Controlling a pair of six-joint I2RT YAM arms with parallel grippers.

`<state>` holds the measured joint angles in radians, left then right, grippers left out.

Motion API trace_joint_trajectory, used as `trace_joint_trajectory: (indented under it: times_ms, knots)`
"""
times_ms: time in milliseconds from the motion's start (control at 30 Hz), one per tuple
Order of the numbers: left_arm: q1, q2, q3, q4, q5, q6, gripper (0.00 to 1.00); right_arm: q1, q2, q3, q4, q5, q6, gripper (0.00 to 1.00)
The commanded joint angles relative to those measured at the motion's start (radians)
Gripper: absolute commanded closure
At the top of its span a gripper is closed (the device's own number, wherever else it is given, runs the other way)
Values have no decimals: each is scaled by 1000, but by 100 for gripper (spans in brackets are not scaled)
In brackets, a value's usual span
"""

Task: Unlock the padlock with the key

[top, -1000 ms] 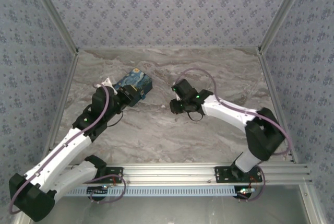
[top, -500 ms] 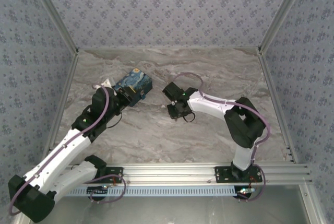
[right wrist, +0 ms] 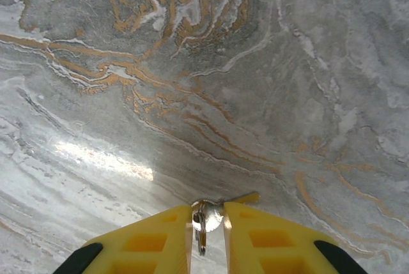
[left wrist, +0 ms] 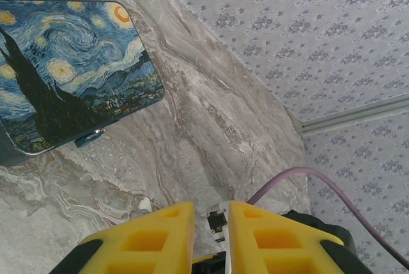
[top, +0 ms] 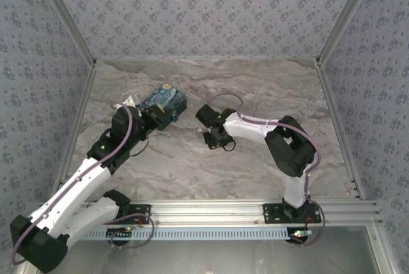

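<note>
While the right fingers (right wrist: 160, 239) close around a key (right wrist: 208, 218) over the marble bench (right wrist: 268, 95), the teal padlock (left wrist: 89, 137) peeks, half hidden, from the closed starry-night box (left wrist: 70, 63) toward the bench's far left. Whether the left fingers (left wrist: 160, 235), nearly together, hold anything cannot be told.

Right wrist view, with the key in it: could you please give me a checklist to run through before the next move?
1. The key sits between the fingers of the right claw: ok.
2. Firm grip on it: not yet.
3. The padlock is in sight in the left wrist view, at the painted box edge: ok.
4. The left claw steadies the padlock: not ok, it is apart from it.
5. Keyhole faces the key: cannot tell.
</note>
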<state>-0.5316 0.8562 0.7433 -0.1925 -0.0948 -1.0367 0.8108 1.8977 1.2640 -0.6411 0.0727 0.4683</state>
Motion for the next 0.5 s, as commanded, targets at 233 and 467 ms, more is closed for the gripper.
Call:
trace_joint_trajectory:
  times_ms: [233,467]
  knots:
    - [11,-24,0,-17,-3,7,79,11,70,27,-49,11,13,84]
    - [13,-24,0,-15,2,22,79,-3,-1,-22,12,-11,13,100]
